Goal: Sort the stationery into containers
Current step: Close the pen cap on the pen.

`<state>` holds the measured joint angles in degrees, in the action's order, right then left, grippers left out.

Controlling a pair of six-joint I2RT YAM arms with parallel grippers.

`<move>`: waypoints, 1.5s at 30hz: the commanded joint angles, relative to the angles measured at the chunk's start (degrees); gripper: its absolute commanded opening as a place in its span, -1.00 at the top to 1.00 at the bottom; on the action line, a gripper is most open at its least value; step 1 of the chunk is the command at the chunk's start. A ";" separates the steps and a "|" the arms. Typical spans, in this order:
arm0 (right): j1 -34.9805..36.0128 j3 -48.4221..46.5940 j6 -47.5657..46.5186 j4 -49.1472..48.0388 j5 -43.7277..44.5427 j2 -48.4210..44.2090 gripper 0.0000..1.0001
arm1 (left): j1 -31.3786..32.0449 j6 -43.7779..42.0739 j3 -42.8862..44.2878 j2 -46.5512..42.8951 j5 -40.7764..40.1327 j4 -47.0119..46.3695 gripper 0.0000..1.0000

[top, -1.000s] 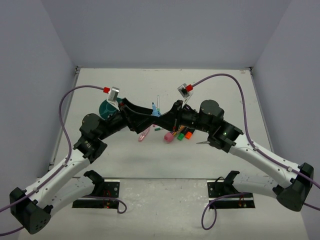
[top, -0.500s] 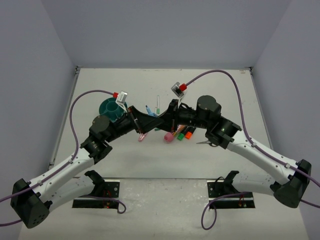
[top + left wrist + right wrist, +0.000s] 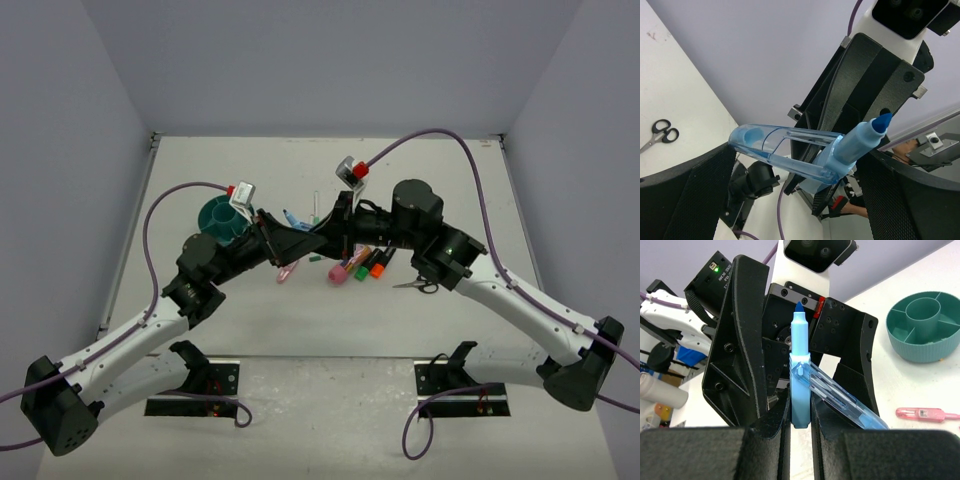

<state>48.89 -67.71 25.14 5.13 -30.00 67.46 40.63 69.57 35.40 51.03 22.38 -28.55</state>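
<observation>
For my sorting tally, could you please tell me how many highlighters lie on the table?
2: the green highlighter and the orange highlighter, side by side at mid-table beside the right arm; the arms may hide others.

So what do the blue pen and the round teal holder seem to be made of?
Blue pen: likely plastic, opaque matt barrel with a darker felt-looking tip; its see-through blue cap shows the inside. Teal holder: probably moulded plastic, even colour, fine ribs on the wall, dull sheen.
</observation>
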 commanded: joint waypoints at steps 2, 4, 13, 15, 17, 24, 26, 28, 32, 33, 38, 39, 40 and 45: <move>0.42 -4.63 -4.51 0.08 -3.35 0.50 1.00 | 0.67 1.31 -0.68 0.96 1.84 0.57 -1.00; 0.48 -3.81 -4.66 -0.36 -5.02 0.66 1.00 | 0.60 1.74 -0.74 1.20 2.27 -0.69 -1.00; 0.42 3.80 -2.03 -3.22 -4.49 -1.31 1.00 | 0.65 -2.61 0.65 -2.42 -2.38 2.82 -0.95; 0.49 5.56 -0.96 -3.41 -3.96 -2.35 1.00 | 0.52 -4.87 1.32 -3.67 -4.50 4.97 -0.86; 0.42 8.55 0.54 -3.81 -3.12 -3.82 1.00 | 0.59 -8.91 2.23 -5.06 -6.98 5.96 -0.69; 0.48 13.32 3.25 -4.63 -1.87 -6.09 1.00 | 0.42 -12.36 3.19 -3.98 -6.37 3.79 -0.22; 0.42 13.82 3.46 -4.60 -1.51 -6.87 1.00 | 0.46 -12.74 3.02 -3.41 -5.62 2.51 -0.19; 0.51 14.10 3.86 -4.61 -1.26 -7.65 1.00 | 0.42 -12.97 2.90 -3.13 -5.02 1.66 -0.19; 0.43 13.85 3.95 -3.89 0.01 -8.26 1.00 | 0.42 -13.45 2.85 -2.93 -3.84 0.13 -0.22; 0.50 13.91 3.95 -3.83 0.33 -8.45 1.00 | 0.42 -13.64 2.91 -2.80 -3.46 -0.07 -0.22; 0.42 13.83 3.68 -4.43 0.04 -8.65 1.00 | 0.42 -14.72 2.39 -2.94 -1.62 -1.64 0.08; 0.42 13.75 3.60 -4.52 0.03 -8.49 1.00 | 0.42 -14.64 2.31 -2.78 -1.37 -2.20 0.25; 0.42 13.49 3.77 -4.52 0.03 -8.40 1.00 | 0.51 -14.56 2.05 -2.78 -1.20 -2.21 0.33; 0.42 10.36 4.39 -3.92 0.30 -6.53 1.00 | 0.43 -13.82 1.02 -1.89 0.13 -4.74 0.65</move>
<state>49.35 -53.80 28.77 2.12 -31.16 59.92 40.96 56.10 36.24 48.89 19.70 -27.31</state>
